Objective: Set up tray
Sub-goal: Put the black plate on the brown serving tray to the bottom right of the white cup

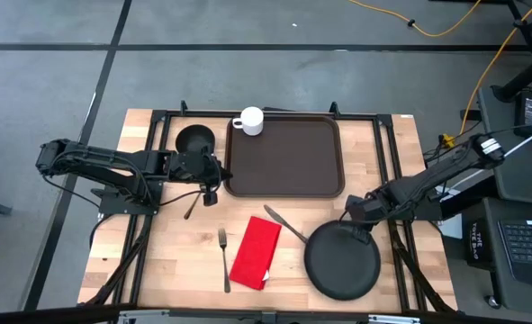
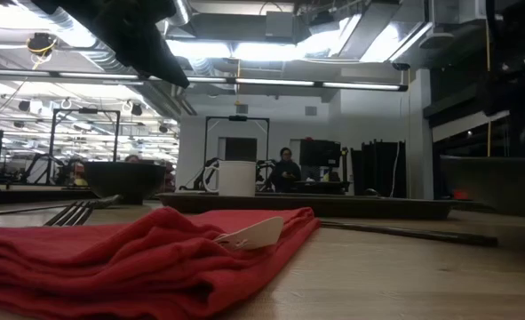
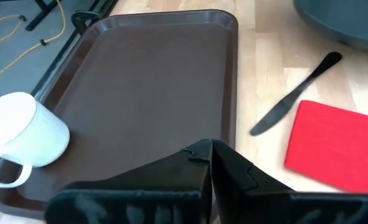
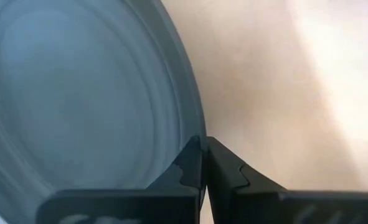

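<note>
The dark brown tray (image 1: 288, 157) lies at the table's far middle, with a white cup (image 1: 250, 121) standing in its far left corner. My left gripper (image 1: 211, 193) hangs shut, with nothing in it, by the tray's near left corner (image 3: 190, 134). A round black plate (image 1: 341, 263) lies near the table's front right. My right gripper (image 1: 349, 219) is shut on the plate's far rim. A red napkin (image 1: 256, 252), a fork (image 1: 224, 259) and a knife (image 1: 285, 224) lie on the wood in front of the tray. My right gripper pinches the black plate's far rim (image 4: 193, 121) between its two fingers. The fingers (image 4: 224, 168) come steeply from above and stand across the rim's edge. Whether the plate has left the table, I cannot tell.
A black bowl (image 1: 195, 140) stands left of the tray, and a spoon (image 1: 192, 206) lies just in front of it near my left gripper. Bare wood (image 1: 157, 261) lies at the table's near left. Cables and equipment stand beyond the table's right edge.
</note>
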You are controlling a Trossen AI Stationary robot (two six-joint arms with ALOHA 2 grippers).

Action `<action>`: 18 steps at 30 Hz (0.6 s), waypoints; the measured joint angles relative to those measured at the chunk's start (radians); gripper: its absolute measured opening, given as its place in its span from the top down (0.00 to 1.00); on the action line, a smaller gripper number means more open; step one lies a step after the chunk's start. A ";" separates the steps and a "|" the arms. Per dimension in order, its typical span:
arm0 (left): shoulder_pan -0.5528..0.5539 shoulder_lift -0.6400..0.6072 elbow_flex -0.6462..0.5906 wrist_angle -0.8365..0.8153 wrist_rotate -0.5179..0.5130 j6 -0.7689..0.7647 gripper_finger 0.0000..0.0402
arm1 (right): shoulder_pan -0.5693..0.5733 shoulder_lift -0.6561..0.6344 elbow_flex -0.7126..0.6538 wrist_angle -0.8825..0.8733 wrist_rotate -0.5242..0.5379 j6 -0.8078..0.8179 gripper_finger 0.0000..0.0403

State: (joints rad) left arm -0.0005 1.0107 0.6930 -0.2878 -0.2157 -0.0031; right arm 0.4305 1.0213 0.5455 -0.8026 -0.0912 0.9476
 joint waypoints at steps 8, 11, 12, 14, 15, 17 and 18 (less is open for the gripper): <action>-0.026 0.000 0.000 0.054 0.001 0.053 0.99 | 0.000 -0.032 0.101 -0.129 0.065 0.015 0.98; -0.048 0.012 0.000 0.108 -0.002 0.082 0.99 | -0.004 -0.031 0.124 -0.131 0.065 0.015 0.98; -0.057 0.018 0.002 0.125 -0.005 0.089 0.99 | -0.008 -0.032 0.130 -0.136 0.068 0.017 0.98; -0.076 0.040 0.013 0.136 -0.035 0.094 0.99 | -0.026 -0.031 0.135 -0.139 0.069 0.027 0.98; -0.087 0.055 0.021 0.135 -0.063 0.096 0.99 | -0.038 -0.031 0.138 -0.139 0.069 0.041 0.98; -0.108 0.090 0.040 0.135 -0.116 0.117 0.99 | -0.061 -0.029 0.140 -0.136 0.074 0.048 0.98; -0.118 0.111 0.053 0.134 -0.133 0.136 0.99 | -0.072 -0.029 0.140 -0.139 0.073 0.048 0.98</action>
State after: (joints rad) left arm -0.1186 1.1218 0.7460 -0.1535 -0.3482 0.1327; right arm 0.3586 0.9920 0.6857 -0.9420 -0.0178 0.9954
